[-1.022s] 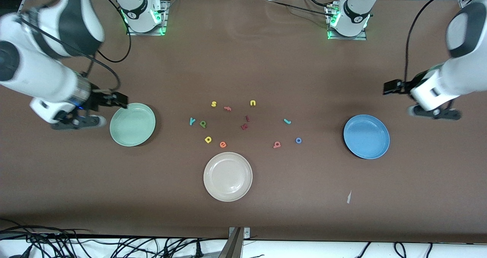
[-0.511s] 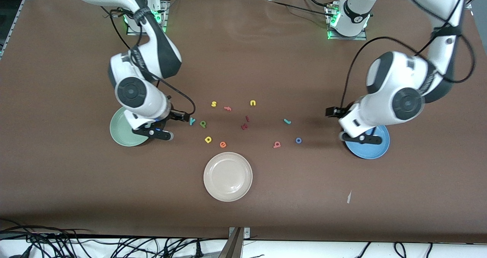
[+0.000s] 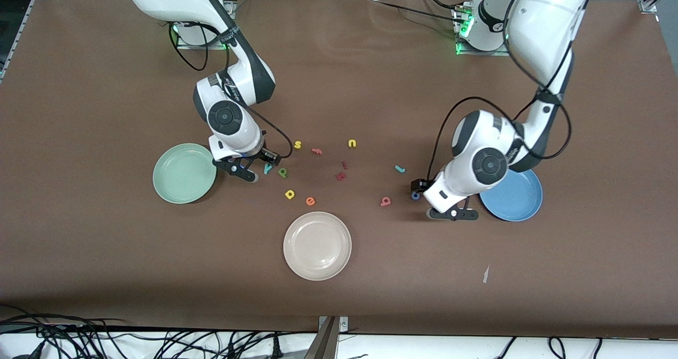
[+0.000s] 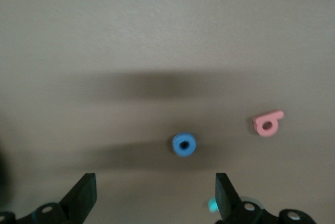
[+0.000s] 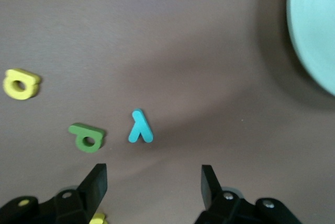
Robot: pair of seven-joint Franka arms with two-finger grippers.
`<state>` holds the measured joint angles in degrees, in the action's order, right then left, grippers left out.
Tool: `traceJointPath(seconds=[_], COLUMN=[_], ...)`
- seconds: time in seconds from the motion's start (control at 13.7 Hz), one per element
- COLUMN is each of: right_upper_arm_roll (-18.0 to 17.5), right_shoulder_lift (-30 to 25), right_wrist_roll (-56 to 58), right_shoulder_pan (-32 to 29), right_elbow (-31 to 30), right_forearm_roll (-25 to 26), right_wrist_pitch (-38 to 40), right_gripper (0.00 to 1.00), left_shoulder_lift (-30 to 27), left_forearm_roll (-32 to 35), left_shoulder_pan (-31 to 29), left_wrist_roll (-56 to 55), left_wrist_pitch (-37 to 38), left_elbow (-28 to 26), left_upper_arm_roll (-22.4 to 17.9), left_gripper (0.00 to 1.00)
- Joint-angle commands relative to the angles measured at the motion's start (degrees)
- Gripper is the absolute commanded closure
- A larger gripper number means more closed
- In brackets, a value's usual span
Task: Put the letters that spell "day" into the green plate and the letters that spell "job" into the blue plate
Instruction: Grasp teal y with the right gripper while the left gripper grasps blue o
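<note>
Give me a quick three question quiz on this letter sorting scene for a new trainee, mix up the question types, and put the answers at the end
1. True or false: the green plate already holds a letter.
2. Multiple choice: the left gripper is over which letter? A) the blue o B) the salmon b C) the pink f
3. Fill in: the right gripper, fingers apart, is over the teal ___, which lies on the table beside the dark-green d.

Key
1. False: both the green plate and the blue plate show no letters in them.
2. A
3. y
</note>
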<state>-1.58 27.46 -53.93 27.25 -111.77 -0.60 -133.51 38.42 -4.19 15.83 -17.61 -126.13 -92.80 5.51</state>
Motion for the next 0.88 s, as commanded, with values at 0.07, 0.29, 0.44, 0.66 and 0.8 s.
traceJointPath(seconds=[0.07, 0.29, 0.44, 0.66, 0.8], right_upper_arm_roll=[0.5, 0.5, 0.6, 0.6, 0.7], right_shoulder_lift=[1.1, 2.0, 2.9, 3.3, 4.9], right_wrist_roll=[-5.3, -5.7, -5.9, -6.0, -6.0], right_shoulder_pan=[0.4, 0.7, 0.9, 1.0, 1.0], right_elbow=[-2.0, -2.0, -2.0, -1.9, -1.9], right_forearm_roll=[0.7, 0.7, 0.7, 0.7, 0.7], right_wrist_pitch=[-4.6, -6.5, -8.4, -9.7, -12.2], right_gripper=[0.32, 0.42, 0.42, 0.42, 0.42], left_shoulder_lift=[4.1, 6.0, 6.3, 6.8, 7.1], left_forearm_roll=[-0.4, 0.6, 1.4, 3.3, 5.1], left_shoulder_pan=[1.7, 2.5, 2.9, 3.5, 3.8], left_wrist_roll=[-2.3, -2.4, -3.0, -4.9, -5.9], left_wrist_pitch=[-1.2, -3.8, -3.8, -3.8, -3.8], left_elbow=[3.6, 3.8, 3.7, 3.7, 3.7], left_upper_arm_roll=[-0.9, -0.9, -0.9, -0.9, -0.9], left_gripper=[0.00, 0.14, 0.24, 0.35, 0.43])
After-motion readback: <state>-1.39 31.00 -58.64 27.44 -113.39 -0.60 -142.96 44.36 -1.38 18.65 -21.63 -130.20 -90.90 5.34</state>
